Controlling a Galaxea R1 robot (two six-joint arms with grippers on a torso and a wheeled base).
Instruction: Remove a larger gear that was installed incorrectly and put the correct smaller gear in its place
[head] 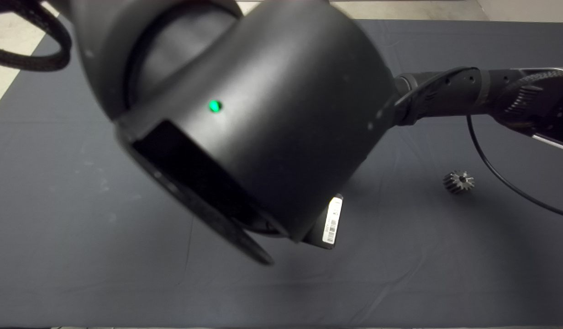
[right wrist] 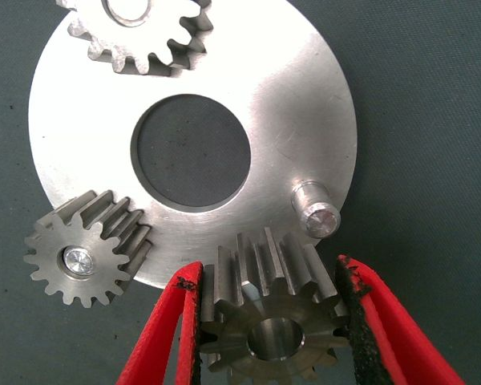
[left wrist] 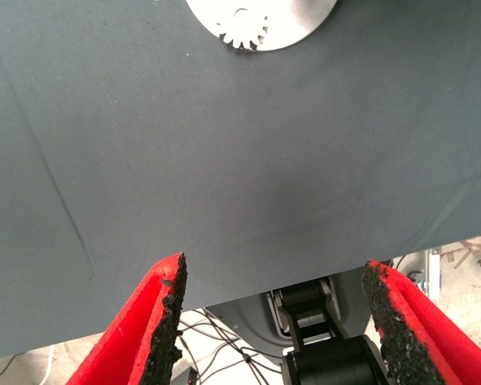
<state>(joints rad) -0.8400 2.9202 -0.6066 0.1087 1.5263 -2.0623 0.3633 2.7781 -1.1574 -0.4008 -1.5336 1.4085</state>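
The right gripper (right wrist: 268, 325) clamps a gear (right wrist: 268, 317) beside the plate's (right wrist: 305, 112) bare pin (right wrist: 317, 215), bore facing the camera. The left gripper (left wrist: 272, 321) hangs open. The larger gear (head: 458, 181) lies tilted on the mat (head: 80, 205).

The right gripper (right wrist: 268, 321) grips a grey steel gear (right wrist: 268, 317) between its red fingers (right wrist: 156, 341), black pads pressed against the teeth on both sides. Just beyond it lies a round steel plate (right wrist: 297, 104) with a centre hole, a bare pin (right wrist: 315, 213) nearest the held gear, and two bright silver gears (right wrist: 84, 258) seated farther off.
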